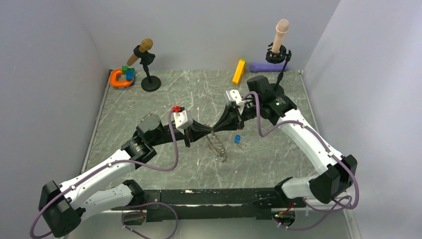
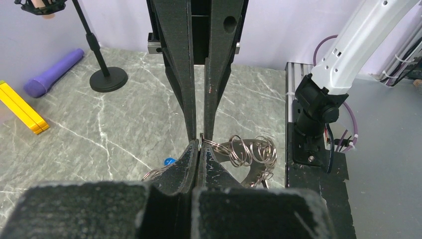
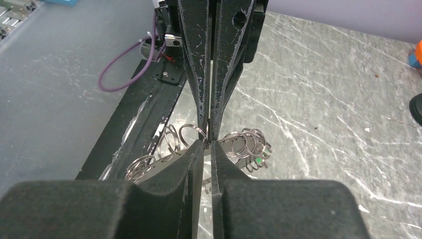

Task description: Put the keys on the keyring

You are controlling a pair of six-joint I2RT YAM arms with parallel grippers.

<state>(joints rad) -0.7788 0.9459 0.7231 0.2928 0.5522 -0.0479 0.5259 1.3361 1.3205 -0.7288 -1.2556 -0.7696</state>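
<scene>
On the grey-veined stone-pattern table (image 1: 199, 92) the two black-fingered arms meet tip to tip near the middle. The left gripper (image 2: 200, 149) is fully closed, pinching one strand of the wide grey metal keyring (image 2: 251, 152) fringed with small wire loops. The rest of the ring hangs slack in the air just beneath. The right gripper (image 3: 207, 145) shows only a slim slit between its fingers, set at the same strand, and I cannot tell whether it bites. The step looks like prising a loop open. The two pinches should sit just beside each other on one coil and part gently, so the limp ring does not twist. A small blue-headed key (image 1: 238, 139) lies loose near the ring, to its right. No true container shows. An orange C-shaped toy (image 1: 115, 79) in the far-left corner has green and blue blocks (image 1: 127, 72) at its mouth.
</scene>
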